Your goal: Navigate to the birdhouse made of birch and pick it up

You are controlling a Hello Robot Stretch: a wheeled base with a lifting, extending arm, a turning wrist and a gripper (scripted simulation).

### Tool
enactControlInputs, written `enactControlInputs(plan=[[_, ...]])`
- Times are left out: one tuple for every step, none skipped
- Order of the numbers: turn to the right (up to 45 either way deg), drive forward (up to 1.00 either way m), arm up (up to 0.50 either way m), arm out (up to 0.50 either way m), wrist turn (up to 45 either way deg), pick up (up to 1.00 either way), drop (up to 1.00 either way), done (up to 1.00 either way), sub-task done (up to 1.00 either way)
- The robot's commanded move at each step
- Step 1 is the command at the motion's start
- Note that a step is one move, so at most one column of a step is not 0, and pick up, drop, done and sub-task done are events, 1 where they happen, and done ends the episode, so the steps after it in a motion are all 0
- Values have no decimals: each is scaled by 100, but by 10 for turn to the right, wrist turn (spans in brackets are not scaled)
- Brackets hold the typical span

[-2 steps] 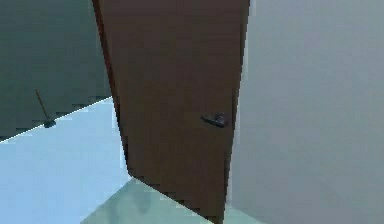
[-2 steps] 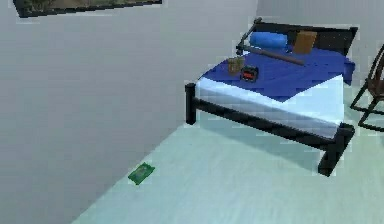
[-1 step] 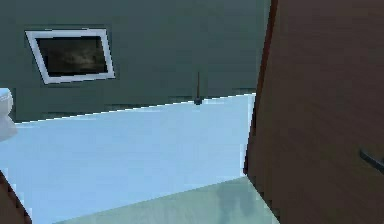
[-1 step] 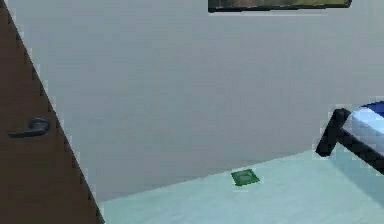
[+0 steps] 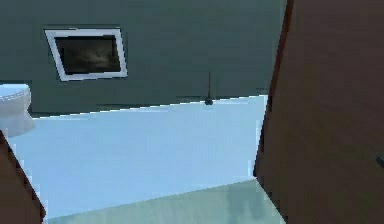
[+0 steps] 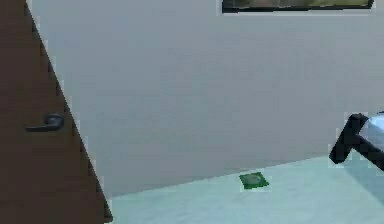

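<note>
a dark grey-green wall (image 5: 200, 40) over a pale blue floor (image 5: 150, 150), with a brown door (image 5: 330, 120) at the forward view's right. then a white toilet (image 5: 12, 105), a framed picture (image 5: 88, 53) and a small green thing (image 6: 253, 181) on the floor. where the birdhouse stands i cannot tell. birch is probably light, stiff and hollow, so take it across the side walls. the state of the gripper's jaws cannot be told.

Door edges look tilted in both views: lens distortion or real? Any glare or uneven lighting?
Forward view: the brown door leans only because it sits near the picture's side, so it is not a real tilt; the floor is lit bright against the dark wall. Arm side view: the dark door leans in the same way; the pale wall is evenly lit, with no glare.
</note>
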Motion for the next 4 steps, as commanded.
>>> enactControlInputs(plan=[[0,100,0,0,0,0,0,0,0],[0,55,0,0,0,0,0,0,0],[450,0,0,0,0,0,0,0,0],[90,0,0,0,0,0,0,0,0]])
